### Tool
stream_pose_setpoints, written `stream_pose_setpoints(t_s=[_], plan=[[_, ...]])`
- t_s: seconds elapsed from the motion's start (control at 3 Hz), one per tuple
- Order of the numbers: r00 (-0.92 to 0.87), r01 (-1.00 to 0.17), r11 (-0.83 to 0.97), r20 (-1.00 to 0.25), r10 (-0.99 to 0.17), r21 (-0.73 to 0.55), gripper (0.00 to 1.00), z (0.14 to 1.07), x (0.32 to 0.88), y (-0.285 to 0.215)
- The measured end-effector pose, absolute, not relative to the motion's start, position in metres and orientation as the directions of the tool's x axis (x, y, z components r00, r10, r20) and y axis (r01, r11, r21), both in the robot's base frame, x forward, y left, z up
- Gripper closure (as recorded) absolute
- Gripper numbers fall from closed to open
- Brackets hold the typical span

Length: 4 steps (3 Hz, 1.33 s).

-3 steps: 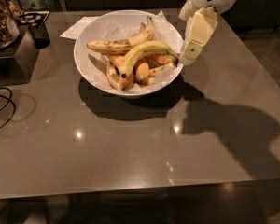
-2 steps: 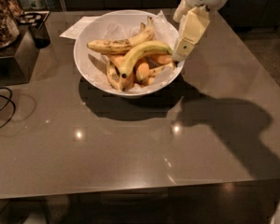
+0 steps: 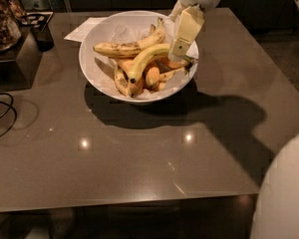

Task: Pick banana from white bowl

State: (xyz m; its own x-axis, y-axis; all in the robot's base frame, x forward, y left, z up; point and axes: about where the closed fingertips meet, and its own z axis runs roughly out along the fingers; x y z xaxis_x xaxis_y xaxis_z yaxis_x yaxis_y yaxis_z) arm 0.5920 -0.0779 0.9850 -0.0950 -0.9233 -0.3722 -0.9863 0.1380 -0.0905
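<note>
The white bowl (image 3: 87,59) stands on the far middle of the dark table, lined with crumpled white paper. The banana (image 3: 145,59) is long, curved and bright yellow; it lies on top of the pile, black tip at the front left, stem end at the right. A brown-speckled banana (image 3: 122,48) lies behind it, and short orange-yellow ones (image 3: 152,76) lie under it. My gripper (image 3: 181,53) reaches down from the upper right, its cream tip inside the bowl's right side, at the banana's stem end.
A sheet of paper (image 3: 82,30) lies behind the bowl. A dark cup (image 3: 42,34) and a black box (image 3: 15,59) stand at the far left, with a cable (image 3: 2,113) in front. A white robot part (image 3: 284,193) fills the bottom right corner.
My gripper has moved left and slightly down, from over the bowl's right rim to the banana's stem end. A white robot part has come into the bottom right corner.
</note>
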Motion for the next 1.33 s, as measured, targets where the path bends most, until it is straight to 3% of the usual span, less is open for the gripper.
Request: stream_pose_setpoints(t_s=[0.67, 1.33], plan=[[-0.075, -0.992, 0.105, -0.346, -0.935, -0.070, 0.31, 0.969, 0.605, -0.055], [-0.101, -0.992, 0.119, -0.316, -0.943, -0.036, 0.31, 0.950, 0.612, -0.055]])
